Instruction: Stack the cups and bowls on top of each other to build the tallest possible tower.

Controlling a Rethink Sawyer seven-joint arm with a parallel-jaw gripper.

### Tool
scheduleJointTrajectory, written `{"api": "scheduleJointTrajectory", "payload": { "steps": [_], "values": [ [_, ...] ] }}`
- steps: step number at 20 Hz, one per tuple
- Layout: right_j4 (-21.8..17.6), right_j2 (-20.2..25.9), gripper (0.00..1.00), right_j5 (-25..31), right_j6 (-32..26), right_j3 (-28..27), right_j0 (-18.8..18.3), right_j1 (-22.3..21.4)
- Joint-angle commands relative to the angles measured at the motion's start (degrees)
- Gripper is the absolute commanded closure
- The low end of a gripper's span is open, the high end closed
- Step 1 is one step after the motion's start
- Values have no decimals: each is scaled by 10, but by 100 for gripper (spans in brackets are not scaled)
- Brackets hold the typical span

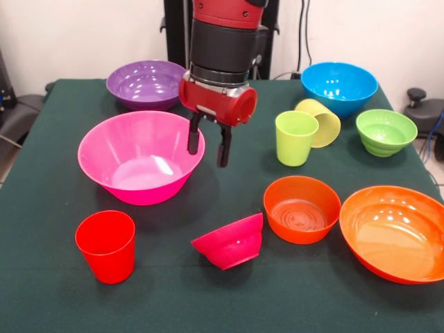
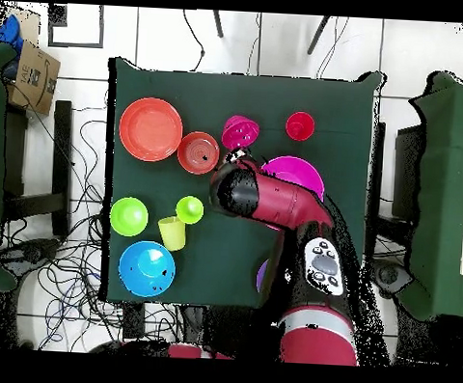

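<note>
The red and black robot claw (image 1: 208,147) hangs in the air with its two black fingers apart and nothing between them. It is just outside the rim of the big shiny pink plastic bowl (image 1: 141,165), on the side nearest the middle of the dark green table (image 1: 48,305).

No tower is built. Every cup and bowl sits alone, and each one looks empty inside.

The tall red plastic cup (image 1: 106,246) stands up straight with its mouth to the sky. The lime green plastic cup (image 1: 295,137) stands up straight too. The pale yellow plastic cup (image 1: 320,121) lies on its side, touching the green cup, and its long way runs across the table with its open mouth next to the green cup.

The small magenta plastic bowl (image 1: 230,241) is tipped over, so its mouth leans to one side. The small orange plastic bowl (image 1: 302,208) and the big orange plastic bowl (image 1: 392,232) sit flat, side by side. The ribbed green plastic bowl (image 1: 386,131), the blue plastic bowl (image 1: 339,88) and the purple plastic bowl (image 1: 146,83) sit flat with mouths up.
</note>
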Motion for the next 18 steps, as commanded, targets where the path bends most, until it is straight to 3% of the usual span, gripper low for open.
{"api": "scheduleJointTrajectory", "payload": {
  "steps": [1,7,18],
  "values": [
    [-49,127,0,-76,26,51,-22,7],
    [-55,144,0,-134,52,56,-31,21],
    [-47,135,0,-179,55,38,-23,59]
  ]
}}
